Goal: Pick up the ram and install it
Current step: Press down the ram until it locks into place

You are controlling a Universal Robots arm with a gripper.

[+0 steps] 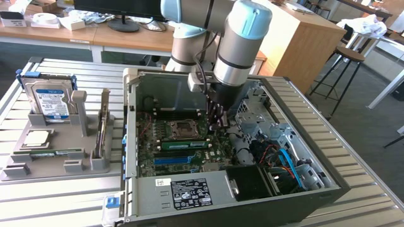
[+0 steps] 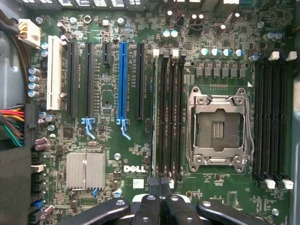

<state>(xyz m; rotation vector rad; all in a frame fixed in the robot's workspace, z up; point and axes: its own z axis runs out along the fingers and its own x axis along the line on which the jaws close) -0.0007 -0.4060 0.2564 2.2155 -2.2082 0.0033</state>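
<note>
While the jaws hang pressed together, green ram (image 1: 184, 144) on the motherboard (image 2: 112, 140) inside the open case (image 1: 130, 142).

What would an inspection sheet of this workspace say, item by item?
Surface: slatted metal table; open computer case lies on it.
Job's things: ram, a green stick, sits on the motherboard beside the empty processor socket; whether it is fully seated cannot be told.
Clutter: grey holder with hard drive, on the exterior view's left.
Grippers: end effector shut, nothing seen in it, above the motherboard.
Cables: blue cables and a coloured wire bundle inside the case.
Surroundings: stool, wooden desks.
</note>
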